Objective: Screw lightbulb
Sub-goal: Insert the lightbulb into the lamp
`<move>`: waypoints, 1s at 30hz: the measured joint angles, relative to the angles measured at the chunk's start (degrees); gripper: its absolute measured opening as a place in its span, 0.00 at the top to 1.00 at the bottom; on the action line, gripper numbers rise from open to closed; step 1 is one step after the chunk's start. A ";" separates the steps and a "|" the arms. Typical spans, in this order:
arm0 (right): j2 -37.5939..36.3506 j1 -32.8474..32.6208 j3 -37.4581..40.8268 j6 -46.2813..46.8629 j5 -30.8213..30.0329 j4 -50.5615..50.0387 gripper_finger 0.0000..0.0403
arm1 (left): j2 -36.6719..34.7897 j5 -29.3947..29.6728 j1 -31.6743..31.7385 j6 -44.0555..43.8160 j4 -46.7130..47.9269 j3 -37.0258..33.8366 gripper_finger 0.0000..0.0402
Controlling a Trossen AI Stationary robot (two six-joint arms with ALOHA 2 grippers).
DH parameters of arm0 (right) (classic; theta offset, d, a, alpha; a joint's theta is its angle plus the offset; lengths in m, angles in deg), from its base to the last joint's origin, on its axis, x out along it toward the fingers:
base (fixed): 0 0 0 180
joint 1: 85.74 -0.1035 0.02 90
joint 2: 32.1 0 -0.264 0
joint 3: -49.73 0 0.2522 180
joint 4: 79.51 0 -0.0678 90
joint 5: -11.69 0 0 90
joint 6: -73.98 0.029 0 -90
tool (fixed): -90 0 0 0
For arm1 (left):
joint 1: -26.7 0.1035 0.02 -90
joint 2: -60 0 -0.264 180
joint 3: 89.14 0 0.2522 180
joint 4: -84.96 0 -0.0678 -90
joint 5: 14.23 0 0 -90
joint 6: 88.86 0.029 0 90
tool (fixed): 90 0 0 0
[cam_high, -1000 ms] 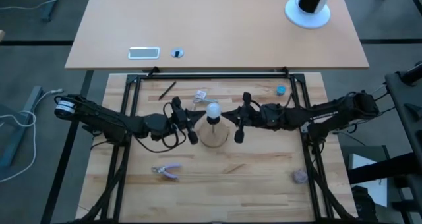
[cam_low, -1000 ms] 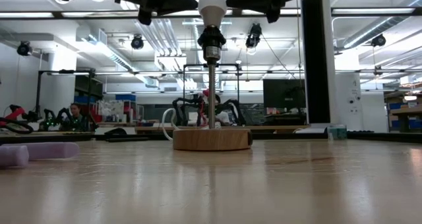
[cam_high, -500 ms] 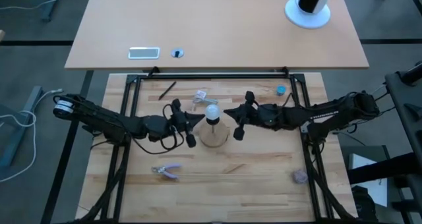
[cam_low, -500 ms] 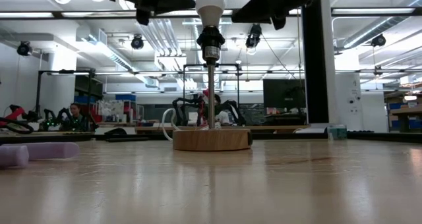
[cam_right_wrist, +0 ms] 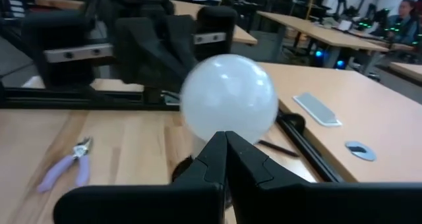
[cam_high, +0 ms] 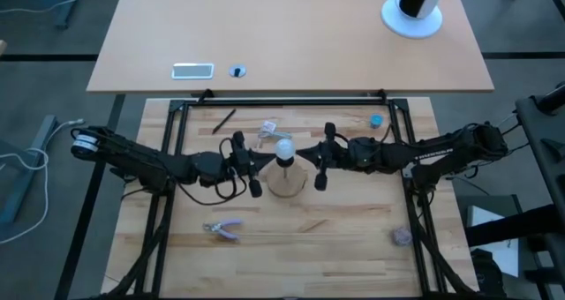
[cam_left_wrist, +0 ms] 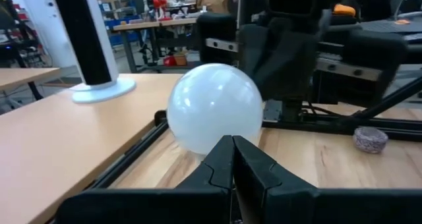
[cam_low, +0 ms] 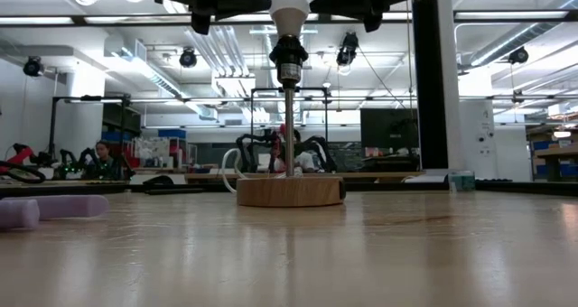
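The white frosted lightbulb (cam_high: 283, 149) stands upright with its base in the black socket (cam_low: 289, 59) of a thin stem on the round wooden disc (cam_low: 290, 191). The disc rests on the table's middle. My left gripper (cam_high: 267, 160) is shut, level, right beside the globe on its left. My right gripper (cam_high: 300, 155) is shut, level, right beside the globe on its right. In the left wrist view the globe (cam_left_wrist: 214, 109) fills the space just past the shut fingertips (cam_left_wrist: 231, 145), and the globe (cam_right_wrist: 229, 99) does the same in the right wrist view. My left gripper's shut fingertips (cam_left_wrist: 221, 148) stand level at the low part of the globe (cam_left_wrist: 211, 135), coming from the table's left; I cannot tell whether they touch it. My right gripper's shut fingertips (cam_right_wrist: 217, 145) stand level at the low part of the globe (cam_right_wrist: 227, 125), coming from the table's right; I cannot tell whether they touch it.
Purple pliers (cam_high: 222, 229) lie toward the near left, a greyish-purple puck (cam_high: 401, 236) at the near right. A white cord with a tag, a dark pen (cam_high: 223, 120) and a blue cap (cam_high: 377, 121) lie toward the far edge.
My right gripper has turned and drawn back a little from the bulb, then come back to where it was. The bulb and the lamp have stayed in place.
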 joint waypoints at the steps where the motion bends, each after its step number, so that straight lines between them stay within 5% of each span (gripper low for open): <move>1: 0.00 0.00 0.00 0.25 0.28 0.02 1.00 | 0.00 0.00 0.16 0.00 0.01 0.00 1.00; 11: 0.02 -0.52 0.00 1.08 0.01 -2.26 1.00 | -0.04 1.33 0.50 -0.45 1.01 0.00 1.00; 19: -0.33 -0.14 0.00 1.89 -6.05 -4.81 1.00 | -0.63 1.26 -0.92 -1.44 1.02 0.00 1.00; 30: -0.14 0.08 0.00 0.12 -1.23 0.47 1.00 | -0.09 1.49 0.54 -1.36 0.45 0.00 1.00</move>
